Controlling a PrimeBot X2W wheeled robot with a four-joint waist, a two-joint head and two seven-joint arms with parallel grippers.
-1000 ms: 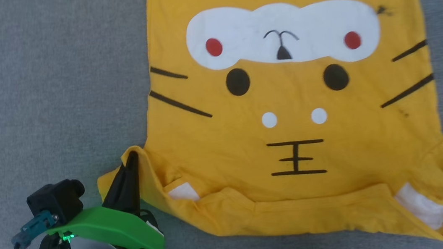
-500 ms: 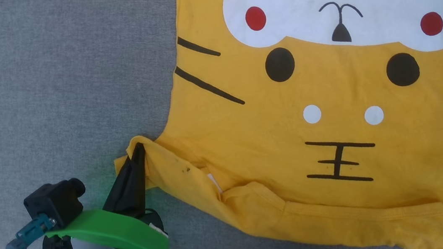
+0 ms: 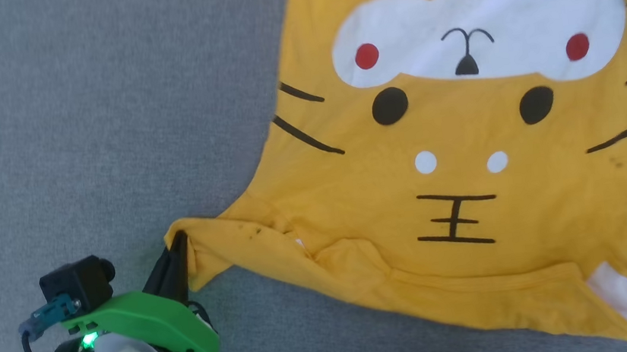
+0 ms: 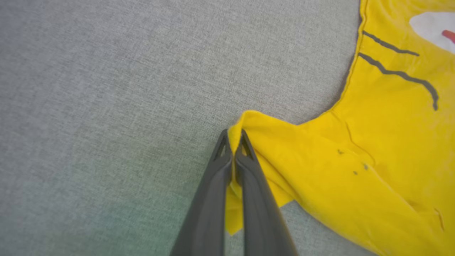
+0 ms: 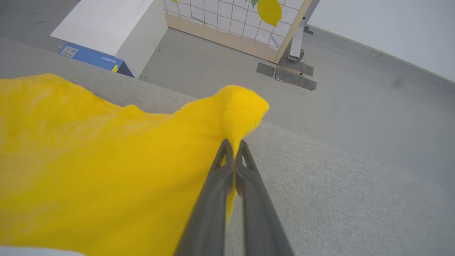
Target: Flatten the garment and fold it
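Note:
The mustard-yellow T-shirt (image 3: 469,181) lies face up on the grey padded surface, its print showing a white patch with two red dots, black dots and black whisker lines. My left gripper (image 3: 177,240) is shut on the tip of the shirt's near-left sleeve (image 4: 270,142), which is pulled out into a point toward the lower left; the same pinch shows in the left wrist view, left gripper (image 4: 234,137). In the right wrist view my right gripper (image 5: 234,144) is shut on a raised yellow hem corner (image 5: 241,103) of the garment.
The grey fabric surface (image 3: 76,139) spreads wide to the left of the shirt. Beyond its far edge the right wrist view shows bare floor (image 5: 355,106), a white box with a blue side (image 5: 106,32) and a tiled panel on a stand (image 5: 234,17).
The head camera has shifted between frames. The left sleeve has been drawn further out to the lower left, stretching into a longer point, with the gripper still shut on it.

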